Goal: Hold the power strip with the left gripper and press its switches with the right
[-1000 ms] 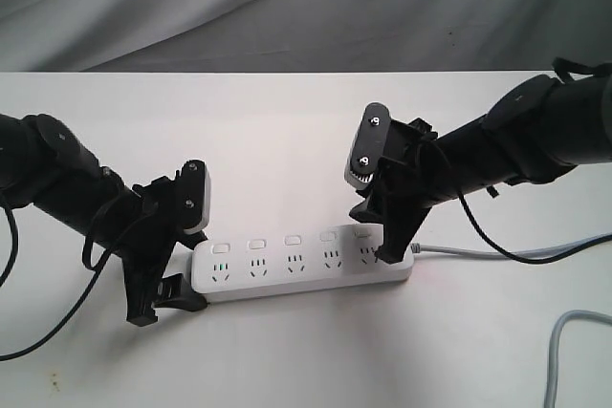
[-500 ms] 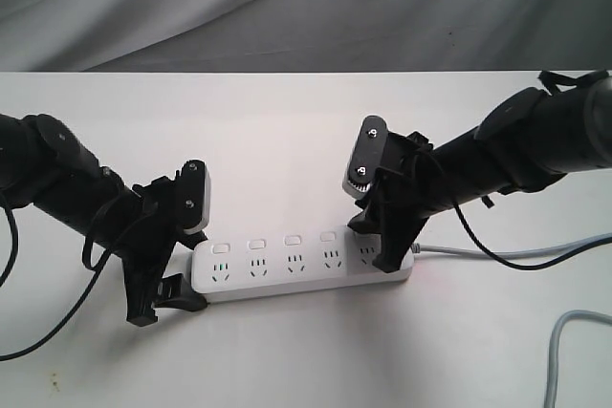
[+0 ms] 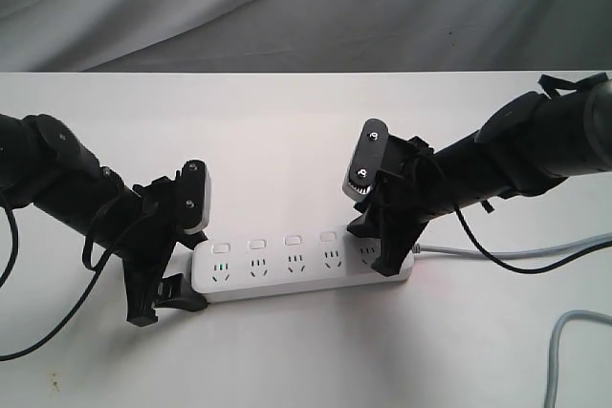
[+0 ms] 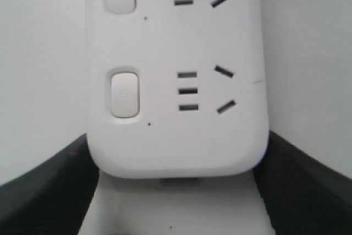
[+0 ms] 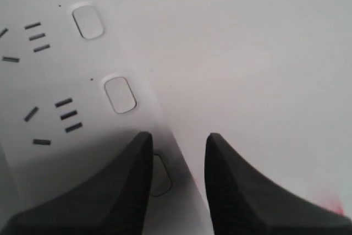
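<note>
The left pincer (image 3: 163,303) has its jaws closed across the width of the power strip (image 3: 306,269), gripping only its rounded end. The rest of the strip lies on the table (image 3: 287,121), running from that pincer towards the right one. The right pincer (image 5: 179,137) holds nothing; its jaws stand a narrow gap apart at the strip's far end. One tip hangs over the last switch (image 5: 160,177) in the row, and the other hangs past the strip's edge, over bare table. A push from here could catch the casing instead of the switch, or slide off the edge. Pressing this far from the left pincer's hold might also pivot the strip, and the cord (image 3: 497,255) beside the right pincer could snag.
</note>
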Robot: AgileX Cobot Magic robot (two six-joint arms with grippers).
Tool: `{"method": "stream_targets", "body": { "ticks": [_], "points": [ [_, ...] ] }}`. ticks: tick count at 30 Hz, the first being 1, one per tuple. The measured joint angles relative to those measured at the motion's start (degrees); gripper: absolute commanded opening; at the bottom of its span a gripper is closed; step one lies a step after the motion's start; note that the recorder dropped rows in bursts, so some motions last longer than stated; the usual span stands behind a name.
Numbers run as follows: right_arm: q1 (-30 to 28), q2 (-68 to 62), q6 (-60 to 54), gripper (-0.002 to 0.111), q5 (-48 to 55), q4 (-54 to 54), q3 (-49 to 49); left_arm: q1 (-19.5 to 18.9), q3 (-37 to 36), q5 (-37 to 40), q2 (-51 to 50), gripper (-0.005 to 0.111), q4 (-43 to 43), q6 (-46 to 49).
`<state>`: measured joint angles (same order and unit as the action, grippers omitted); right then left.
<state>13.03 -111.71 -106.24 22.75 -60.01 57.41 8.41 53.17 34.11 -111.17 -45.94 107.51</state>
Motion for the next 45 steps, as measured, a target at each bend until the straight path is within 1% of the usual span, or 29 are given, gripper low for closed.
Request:
{"method": "stream_targets", "body": {
  "ticks": [8, 15, 24, 31, 38, 40, 42, 45],
  "points": [
    [0.0, -0.45, 0.0, 0.032, -0.22, -0.9, -0.1, 0.0, 0.0, 0.0, 0.0, 0.046, 0.0, 0.0],
    [-2.08, -0.57, 0.0, 0.032, 0.0, -1.45, -0.25, 0.0, 0.0, 0.0, 0.0, 0.046, 0.0, 0.0],
    [-2.18, -0.33, 0.0, 0.032, 0.08, -1.82, -0.23, 0.0, 0.0, 0.0, -0.05, 0.046, -0.11, 0.0],
    [-2.08, 5.39, -0.27, 0.032, -1.09, 0.16, -1.4, 0.0, 0.0, 0.0, -0.05, 0.046, -0.11, 0.0],
    [-2.08, 16.68, 1.17, 0.031, -1.17, 0.25, -1.4, 0.0, 0.0, 0.0, -0.05, 0.046, -0.11, 0.0],
    [-2.08, 19.6, 2.11, 0.028, -0.56, 0.29, -1.4, 0.0, 0.0, 0.0, -0.05, 0.046, -0.11, 0.0],
    [-2.08, 22.68, 2.9, 0.022, 0.86, 0.29, -1.4, 0.0, 0.0, 0.0, -0.05, 0.046, -0.11, 0.0],
    [-2.08, 27.61, 4.93, 0.009, 2.31, 0.13, -2.1, 0.0, 0.0, 0.0, -0.05, 0.046, -0.11, 0.0]
  ]
}}
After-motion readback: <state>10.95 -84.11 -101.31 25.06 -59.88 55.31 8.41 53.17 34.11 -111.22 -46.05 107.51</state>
